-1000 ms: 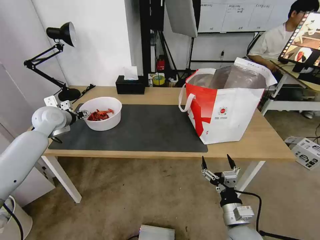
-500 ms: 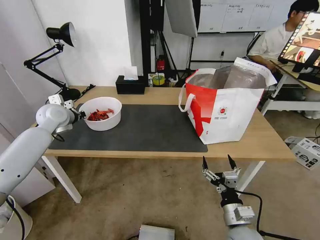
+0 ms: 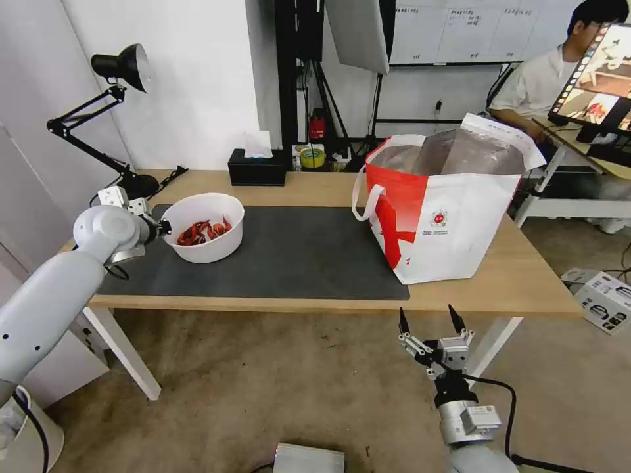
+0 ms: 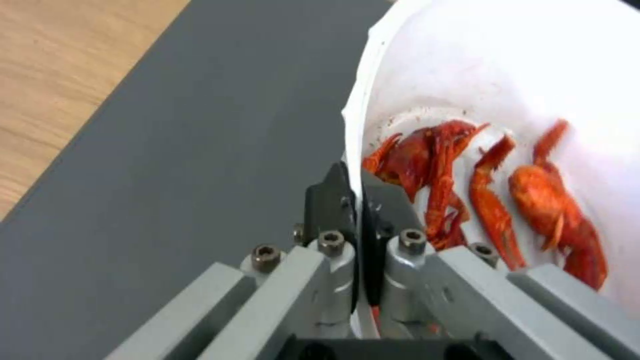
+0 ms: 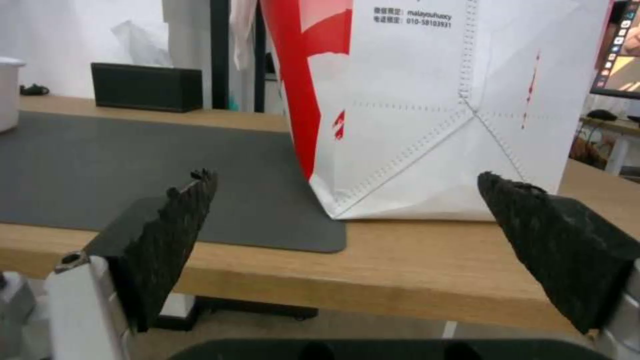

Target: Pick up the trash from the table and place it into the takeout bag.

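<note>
At the left end of the table (image 3: 513,279), the left gripper (image 3: 161,228) pinches the near-left rim of the bowl (image 3: 205,226); in the left wrist view its two fingers (image 4: 331,200) are closed on the thin white wall, one outside and one inside, just beside the red shells (image 4: 467,190). The bowl sits over the left part of the dark mat (image 3: 282,256) and appears level.

It looks like a light, thin plastic bowl that flexes: the rim bends where it is pinched. A single rim hold is workable but the load can swing, and the loose shells will slide, so it wants keeping level. Compared with a second ago, the bowl has shifted slightly right, and the shells have spread toward its far wall; the left arm's elbow has risen.

Farther right, the takeout bag (image 3: 453,217) stands open on the table's right half, well apart from the bowl. The right gripper (image 3: 427,322) waits in front of the near table edge, jaws spread wide and empty, unchanged.
</note>
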You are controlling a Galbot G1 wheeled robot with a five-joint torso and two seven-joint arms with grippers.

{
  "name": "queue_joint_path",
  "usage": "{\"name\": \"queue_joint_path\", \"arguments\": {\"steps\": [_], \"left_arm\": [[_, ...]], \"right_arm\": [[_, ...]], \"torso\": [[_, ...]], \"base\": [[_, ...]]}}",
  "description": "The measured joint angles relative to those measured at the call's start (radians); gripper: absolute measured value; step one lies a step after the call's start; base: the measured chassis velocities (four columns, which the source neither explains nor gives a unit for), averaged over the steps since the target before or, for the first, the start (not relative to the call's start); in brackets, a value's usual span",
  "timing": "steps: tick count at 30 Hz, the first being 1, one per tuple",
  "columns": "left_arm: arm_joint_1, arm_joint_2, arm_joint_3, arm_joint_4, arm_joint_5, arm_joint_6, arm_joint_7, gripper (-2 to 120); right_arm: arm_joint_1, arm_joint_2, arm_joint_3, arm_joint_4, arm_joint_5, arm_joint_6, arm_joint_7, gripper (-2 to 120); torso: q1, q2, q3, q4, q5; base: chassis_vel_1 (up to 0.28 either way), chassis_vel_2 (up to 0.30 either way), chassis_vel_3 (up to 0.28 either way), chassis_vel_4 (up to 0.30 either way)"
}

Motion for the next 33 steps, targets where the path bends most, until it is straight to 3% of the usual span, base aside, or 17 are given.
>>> {"name": "queue_joint_path", "arguments": {"steps": [6, 17, 27, 33], "left_arm": [[-0.010, 0.006, -0.032, -0.050, -0.012, -0.002, 0.000, 0], [-0.091, 0.018, -0.055, -0.154, -0.141, -0.005, -0.057, 0], [-0.271, -0.052, 0.036, -0.164, -0.345, -0.007, -0.173, 0], [-0.388, -0.110, 0.088, -0.129, -0.392, -0.007, -0.200, 0]], "right_arm": [[-0.001, -0.001, 0.000, 0.002, 0.000, 0.000, 0.000, 97], [-0.004, -0.001, -0.002, 0.009, -0.002, 0.000, 0.000, 97], [-0.010, 0.001, -0.002, 0.013, -0.004, 0.000, -0.001, 97], [-0.014, 0.005, 0.002, 0.015, -0.006, 0.000, -0.001, 97]], "torso": [[0.000, 0.000, 0.000, 0.0000, 0.0002], [0.000, 0.000, 0.000, 0.0000, 0.0003], [0.000, 0.000, 0.000, -0.0001, 0.0004], [0.000, 0.000, 0.000, -0.0003, 0.0005]], "base": [[0.000, 0.000, 0.000, 0.000], [0.000, 0.000, 0.000, 0.000], [0.000, 0.000, 0.000, 0.000], [0.000, 0.000, 0.000, 0.000]]}}
